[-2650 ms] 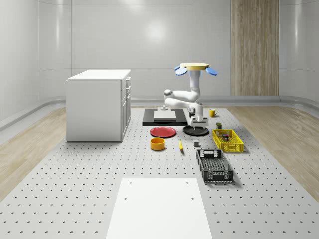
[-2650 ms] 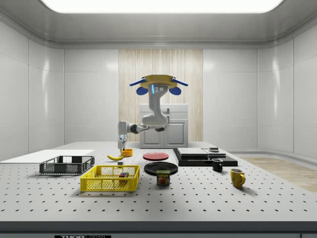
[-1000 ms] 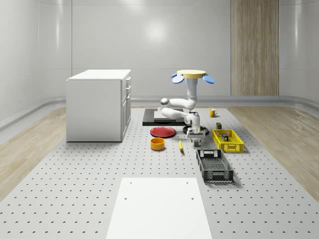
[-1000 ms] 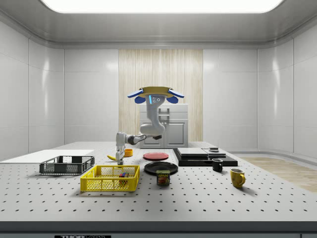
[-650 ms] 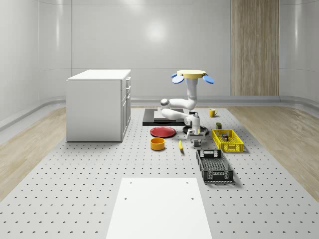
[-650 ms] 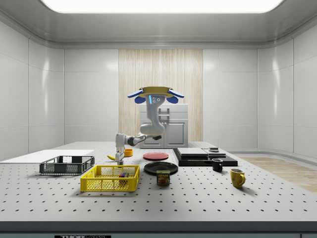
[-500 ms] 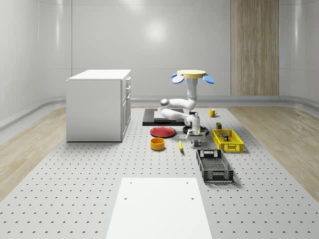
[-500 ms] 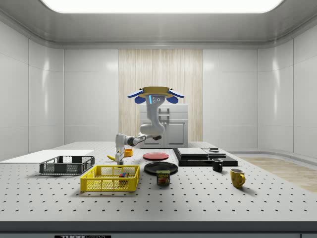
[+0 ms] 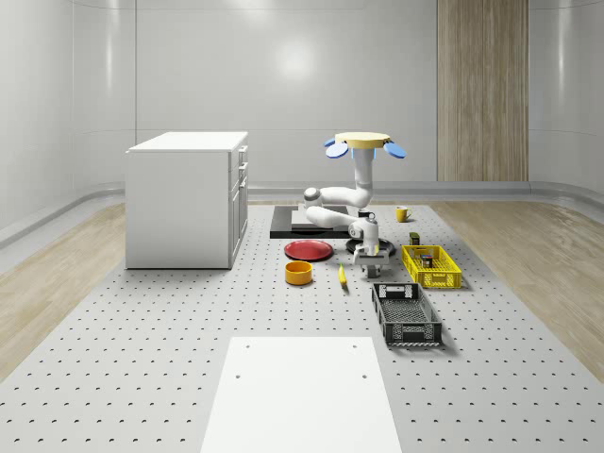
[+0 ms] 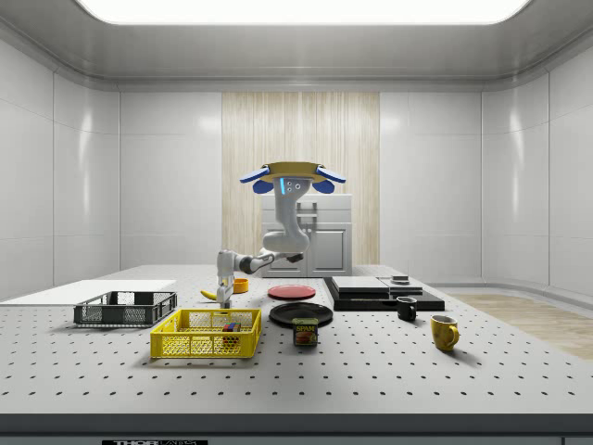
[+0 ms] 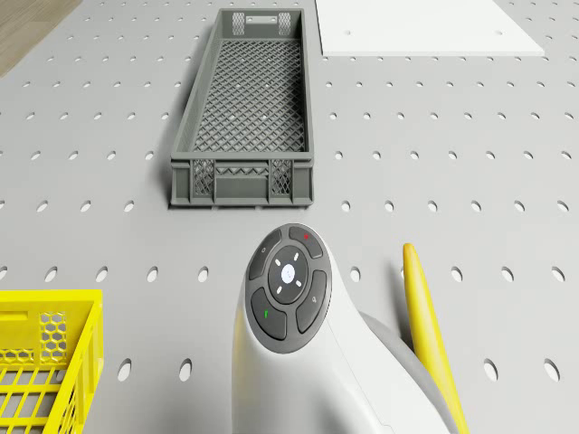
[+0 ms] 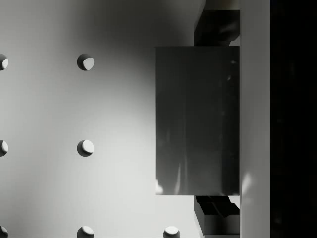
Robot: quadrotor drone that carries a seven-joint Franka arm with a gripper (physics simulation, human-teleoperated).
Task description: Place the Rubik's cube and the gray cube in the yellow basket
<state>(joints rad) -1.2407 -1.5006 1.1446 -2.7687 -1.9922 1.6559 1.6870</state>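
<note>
gray cube (image 12: 197,121): likely rigid, light, smooth flat faces; take by opposite sides
gripper (image 9: 369,269): fingers bracket cube, contact unclear
drone (image 10: 290,174): hovers above table (image 9: 142,359)

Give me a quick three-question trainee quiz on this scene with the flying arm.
1. True or false: the drone rests on the table.
2. The gripper is down at: A) the gray cube; B) the red plate; C) the mug.
3. Which yellow fruit lies on the table beside the arm?
Key: 1 false, it hovers above the table. 2 A. 3 the banana.
</note>
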